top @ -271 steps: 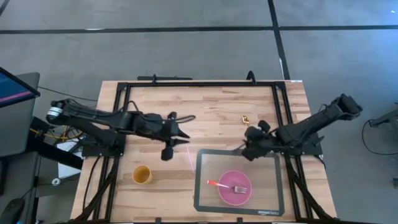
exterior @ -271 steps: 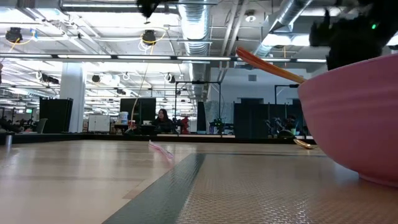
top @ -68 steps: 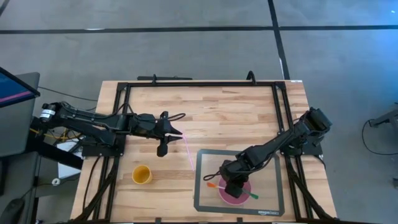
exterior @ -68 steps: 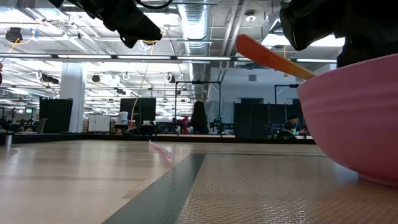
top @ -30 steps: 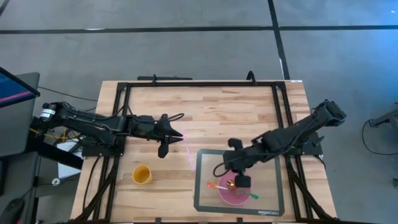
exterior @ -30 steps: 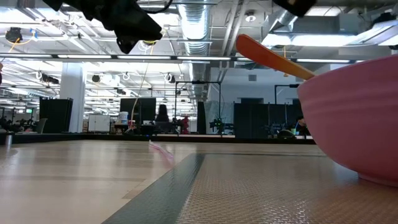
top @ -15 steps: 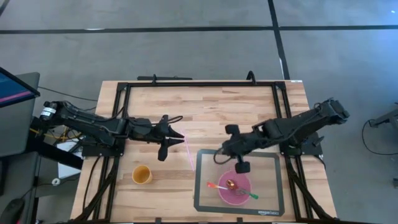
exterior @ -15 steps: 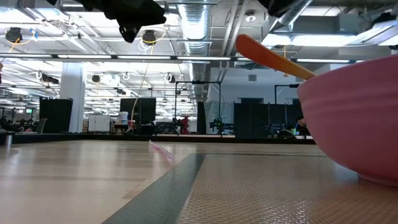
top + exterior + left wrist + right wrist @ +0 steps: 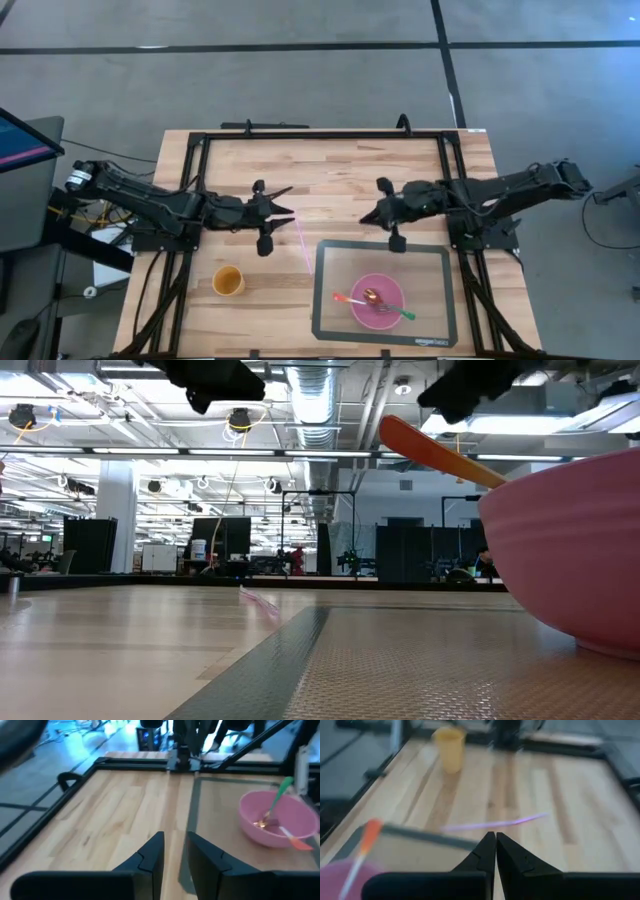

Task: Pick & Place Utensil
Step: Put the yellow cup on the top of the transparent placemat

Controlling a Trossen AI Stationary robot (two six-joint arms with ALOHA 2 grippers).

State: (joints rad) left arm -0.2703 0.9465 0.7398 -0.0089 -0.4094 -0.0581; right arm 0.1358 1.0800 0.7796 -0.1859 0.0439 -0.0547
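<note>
A pink bowl [image 9: 378, 303] stands on a grey mat [image 9: 330, 258] near the table's near edge. In it lie an orange-handled fork [image 9: 345, 297] and a green-handled gold spoon [image 9: 368, 296], their handles leaning on the rim. A thin pink stick [image 9: 303, 240] lies flat on the wood left of the mat. My right gripper [image 9: 362, 220] is shut and hangs just beyond the mat's far edge, holding nothing. My left gripper [image 9: 290, 202] is open, above the stick's far end; its own view shows the bowl [image 9: 277, 820] ahead.
A yellow cup [image 9: 228, 281] stands upright on the wood left of the mat, near the near edge. A black metal frame [image 9: 320, 134] runs round the table. Bare wood lies between the two grippers and toward the far edge.
My right gripper has drawn back from above the pink bowl toward the table's far edge, past the mat's far border, its arm swinging out level. The bowl and the utensils in it have stayed put. My left gripper has kept about where it was.
</note>
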